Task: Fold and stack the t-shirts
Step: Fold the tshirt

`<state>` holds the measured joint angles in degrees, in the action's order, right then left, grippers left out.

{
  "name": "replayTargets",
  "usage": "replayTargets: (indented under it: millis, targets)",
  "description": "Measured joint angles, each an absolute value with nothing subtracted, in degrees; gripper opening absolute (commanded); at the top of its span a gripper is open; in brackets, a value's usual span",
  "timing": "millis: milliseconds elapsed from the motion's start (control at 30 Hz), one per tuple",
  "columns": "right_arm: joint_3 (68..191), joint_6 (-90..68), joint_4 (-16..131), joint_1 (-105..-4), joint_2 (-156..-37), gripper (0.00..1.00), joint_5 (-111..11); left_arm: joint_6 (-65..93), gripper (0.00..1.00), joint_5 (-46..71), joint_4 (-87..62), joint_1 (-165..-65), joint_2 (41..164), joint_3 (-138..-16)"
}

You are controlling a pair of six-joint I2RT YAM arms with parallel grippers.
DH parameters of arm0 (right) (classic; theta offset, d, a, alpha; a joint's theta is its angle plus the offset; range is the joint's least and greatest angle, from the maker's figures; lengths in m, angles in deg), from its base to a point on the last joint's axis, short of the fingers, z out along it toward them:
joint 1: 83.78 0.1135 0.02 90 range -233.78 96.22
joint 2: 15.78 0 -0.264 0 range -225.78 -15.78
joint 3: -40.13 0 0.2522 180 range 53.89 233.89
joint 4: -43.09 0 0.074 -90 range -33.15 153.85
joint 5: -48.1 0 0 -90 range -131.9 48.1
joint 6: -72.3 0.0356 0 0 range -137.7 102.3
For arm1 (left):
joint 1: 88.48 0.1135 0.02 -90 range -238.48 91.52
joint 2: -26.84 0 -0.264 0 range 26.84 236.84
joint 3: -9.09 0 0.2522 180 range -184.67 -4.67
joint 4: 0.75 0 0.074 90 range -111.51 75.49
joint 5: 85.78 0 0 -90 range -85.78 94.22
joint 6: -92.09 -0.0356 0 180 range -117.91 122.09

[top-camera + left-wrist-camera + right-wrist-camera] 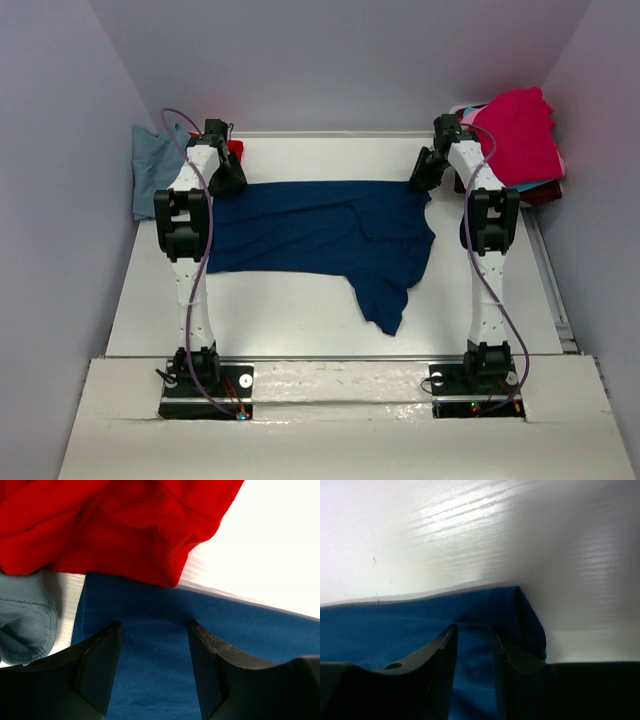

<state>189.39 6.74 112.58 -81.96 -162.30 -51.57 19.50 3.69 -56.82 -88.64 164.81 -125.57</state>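
Observation:
A navy t-shirt (320,230) lies spread across the white table, one sleeve trailing toward the front (385,300). Its print does not show. My left gripper (228,180) is at the shirt's far left corner, jaws wide apart over the blue cloth (155,627). My right gripper (422,175) is at the far right corner, jaws a narrower gap apart, with the cloth's folded edge between them (473,630). A red t-shirt (115,525) lies just beyond the left gripper. A blue-grey t-shirt (25,615) lies to its left.
A pile topped by a magenta t-shirt (520,135) sits at the far right corner beside the right arm. The blue-grey shirt (155,165) lies against the left wall. Grey walls close in the table (300,310) on three sides.

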Motion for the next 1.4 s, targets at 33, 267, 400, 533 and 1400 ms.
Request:
replayTargets:
  millis: [33,267,400,533,1400]
  targets:
    - [188.82,6.7,112.56,-81.96,-161.89,0.49,-51.55,19.5,0.68,3.49,-56.82,-88.73,164.81,-125.57]
    - [185.04,5.61,113.98,-81.37,-158.26,0.59,-51.7,19.57,0.75,2.68,-56.55,-88.79,164.81,-125.53]
    - [183.09,5.39,115.22,-80.39,-156.01,0.6,-51.04,19.74,0.82,1.35,-54.11,-89.01,163.61,-123.38]
    - [182.7,5.39,116.36,-78.92,-154.19,0.6,-50.37,19.72,0.82,0.6,-52.99,-89.41,161.36,-121.59]
    - [170.48,6.48,117.8,-72.63,-147.09,0.46,-54.28,20.01,0.82,-3.68,-54.72,-93.1,150.91,-112.5]
